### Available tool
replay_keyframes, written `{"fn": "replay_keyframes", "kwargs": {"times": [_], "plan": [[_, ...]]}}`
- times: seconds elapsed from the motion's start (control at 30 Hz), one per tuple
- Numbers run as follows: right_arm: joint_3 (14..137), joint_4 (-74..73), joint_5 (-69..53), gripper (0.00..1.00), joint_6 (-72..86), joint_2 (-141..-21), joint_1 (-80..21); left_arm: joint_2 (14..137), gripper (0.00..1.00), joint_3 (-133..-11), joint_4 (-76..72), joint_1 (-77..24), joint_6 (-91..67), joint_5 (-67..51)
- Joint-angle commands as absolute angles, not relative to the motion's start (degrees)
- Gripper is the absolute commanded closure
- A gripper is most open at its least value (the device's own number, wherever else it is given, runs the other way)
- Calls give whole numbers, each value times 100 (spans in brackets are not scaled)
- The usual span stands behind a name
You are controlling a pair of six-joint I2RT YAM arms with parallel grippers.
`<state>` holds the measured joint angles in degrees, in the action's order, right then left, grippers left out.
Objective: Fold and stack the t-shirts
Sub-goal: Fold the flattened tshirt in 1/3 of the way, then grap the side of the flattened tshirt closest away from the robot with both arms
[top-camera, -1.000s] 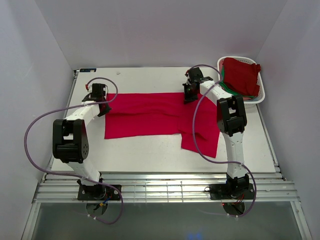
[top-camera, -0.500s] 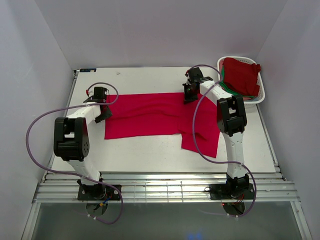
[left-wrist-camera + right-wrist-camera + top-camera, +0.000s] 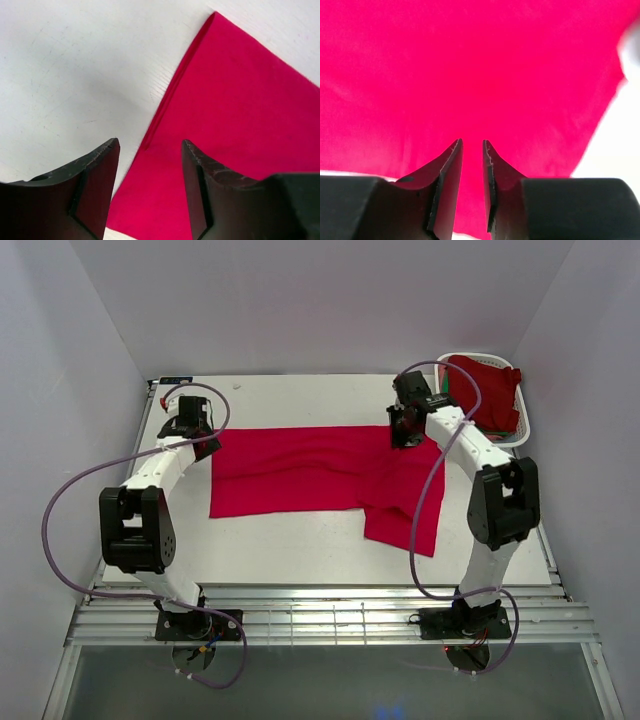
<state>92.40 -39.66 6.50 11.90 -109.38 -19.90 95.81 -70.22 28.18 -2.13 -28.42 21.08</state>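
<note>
A crimson t-shirt [image 3: 300, 470] lies spread flat on the white desk [image 3: 290, 400], folded along its length into a long band that runs from left to right. At its right end one part of the cloth hangs further toward the near edge of the desk. The left pincer [image 3: 150, 146] hangs just above the far left corner of this t-shirt. Its two dark fingers [image 3: 95, 185] stand wide apart with nothing between them. Through the gap I see the doubled left edge of the cloth and the bare desk beside it. The right pincer [image 3: 472, 145] is over the far edge of the same t-shirt, toward its right end. Its fingers [image 3: 445, 190] are only a little apart, a narrow slit. No cloth is pinched in the slit, and red cloth fills nearly the whole view under it. I cannot tell if the tips touch the cloth or hover just over it. In the far right corner of the desk stands a white plastic basket [image 3: 527, 422], and inside it is a heap of dark red t-shirts [image 3: 490, 390], piled above the rim. The right arm reaches past the near left side of the basket. A purple cable [image 3: 48, 510] loops out from each arm.
</note>
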Motion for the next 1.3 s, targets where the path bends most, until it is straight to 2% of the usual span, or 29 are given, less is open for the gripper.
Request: {"fn": "replay_keyframes", "kwargs": {"times": [0.0, 0.07, 0.1, 0.13, 0.17, 0.27, 0.47, 0.77, 1.27], "plan": [[8643, -4569, 993, 71, 1432, -10223, -2048, 9185, 38, -6848, 2856, -334, -2795, 1847], [8299, -4798, 1028, 71, 1642, -9811, -2162, 9088, 41, -6681, 2997, -395, -2795, 1776], [8123, -4860, 1046, 70, 1704, -9678, -2214, 8975, 38, -6497, 3058, -413, -2795, 1758], [7782, -4991, 1185, 67, 1792, -9529, -2389, 8939, 27, -6417, 3233, -413, -2830, 1706], [7604, -5062, 1274, 65, 1993, -9258, -2486, 8895, 23, -6338, 3347, -413, -2865, 1679], [6971, -5334, 1503, 61, 2398, -8783, -2821, 8640, 18, -5934, 3559, -404, -2997, 1477], [5821, -5396, 1556, 60, 3243, -8114, -3217, 8367, 16, -5248, 3621, -422, -3252, 1371], [5072, -5739, 1696, 60, 3787, -7410, -3331, 8350, 16, -4650, 3384, -413, -3270, 1327], [4307, -5309, 1617, 60, 4025, -7567, -3331, 8191, 16, -4799, 2804, -422, -3138, 1415]]}}
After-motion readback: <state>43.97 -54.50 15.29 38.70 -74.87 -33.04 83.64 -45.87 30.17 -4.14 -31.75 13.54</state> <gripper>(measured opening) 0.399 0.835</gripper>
